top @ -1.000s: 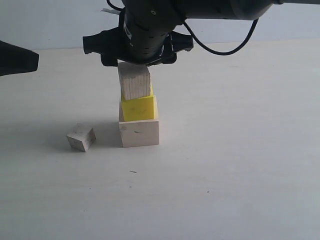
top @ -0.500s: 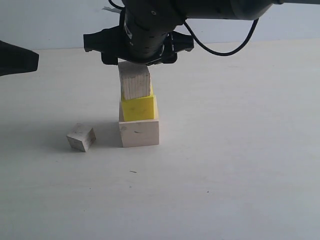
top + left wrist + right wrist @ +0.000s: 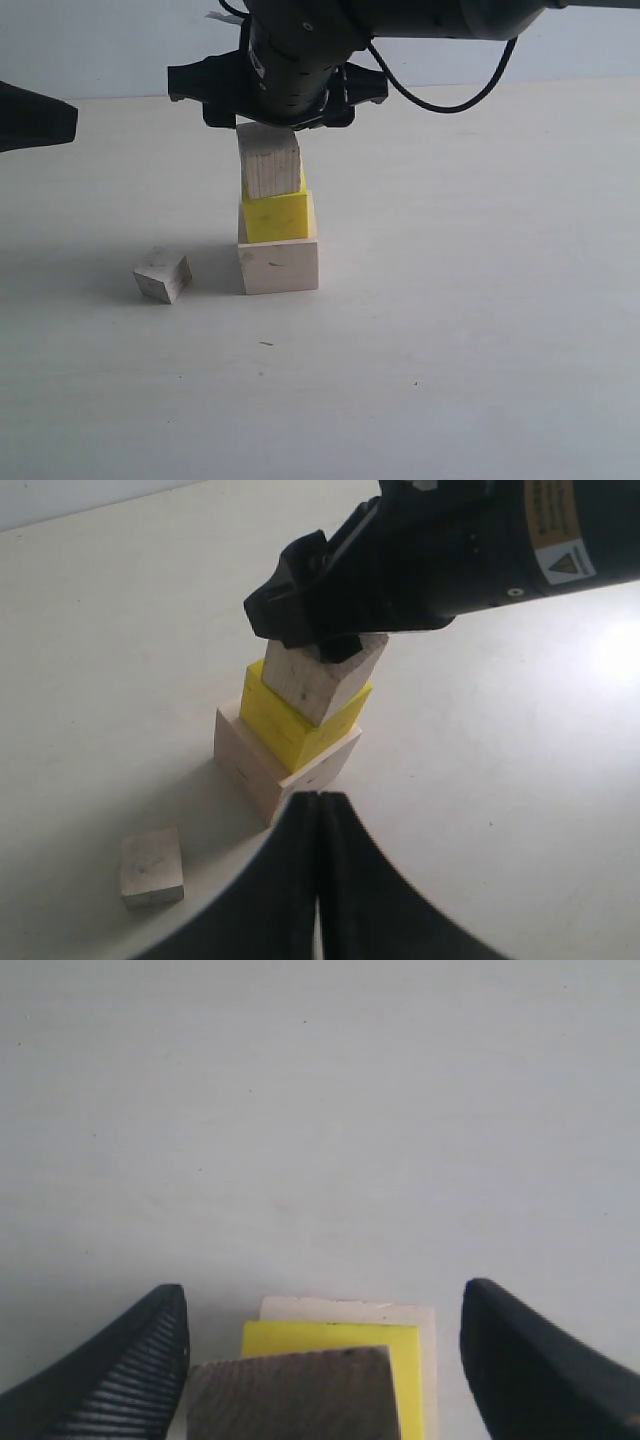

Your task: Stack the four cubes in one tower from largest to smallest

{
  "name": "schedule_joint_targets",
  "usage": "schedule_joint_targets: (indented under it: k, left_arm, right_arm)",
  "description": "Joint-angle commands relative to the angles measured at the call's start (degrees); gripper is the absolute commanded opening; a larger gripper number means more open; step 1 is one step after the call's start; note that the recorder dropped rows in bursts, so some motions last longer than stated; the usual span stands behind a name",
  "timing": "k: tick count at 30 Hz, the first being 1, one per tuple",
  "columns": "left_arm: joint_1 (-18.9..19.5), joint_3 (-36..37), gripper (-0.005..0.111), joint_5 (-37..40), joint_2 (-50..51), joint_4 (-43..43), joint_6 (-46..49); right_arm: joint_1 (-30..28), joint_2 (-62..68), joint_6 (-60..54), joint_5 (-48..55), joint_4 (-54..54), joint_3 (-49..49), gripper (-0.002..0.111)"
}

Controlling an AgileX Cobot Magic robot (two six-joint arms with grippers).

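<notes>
Three of the four cubes stand as a tower: the large pale cube [image 3: 278, 265] at the bottom, the yellow cube [image 3: 277, 217] on it, the medium wood cube [image 3: 270, 162] on top, set a little to the left. The small cube [image 3: 162, 274] lies on the table to the left of the tower. My right gripper [image 3: 275, 115] hangs open just over the medium cube [image 3: 290, 1395], its ribbed finger [image 3: 150, 1360] close beside the cube and the other finger well apart. My left gripper [image 3: 318, 798] is shut and empty, high over the table, well to the left of the tower.
The white table [image 3: 480, 300] stretches bare to the right and front of the tower. The left arm's dark end [image 3: 35, 115] juts in at the left edge. A black cable [image 3: 440, 100] loops behind the right arm.
The right gripper has stayed just above the medium cube. The cubes and the left gripper have not moved.
</notes>
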Motion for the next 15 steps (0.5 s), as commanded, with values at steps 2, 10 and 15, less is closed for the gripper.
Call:
schedule_joint_targets:
  k: [2, 10, 15]
  left_arm:
    - [-0.4, 0.1, 0.0, 0.1, 0.1, -0.6, 0.0]
    - [-0.4, 0.1, 0.0, 0.1, 0.1, -0.6, 0.0]
    - [-0.4, 0.1, 0.0, 0.1, 0.1, -0.6, 0.0]
  right_arm:
    - [0.1, -0.1, 1.3, 0.1, -1.9, -0.4, 0.072]
    - [0.1, -0.1, 1.8, 0.1, -1.9, -0.4, 0.072]
    - [0.1, -0.1, 3.3, 0.4, -2.8, -0.4, 0.072]
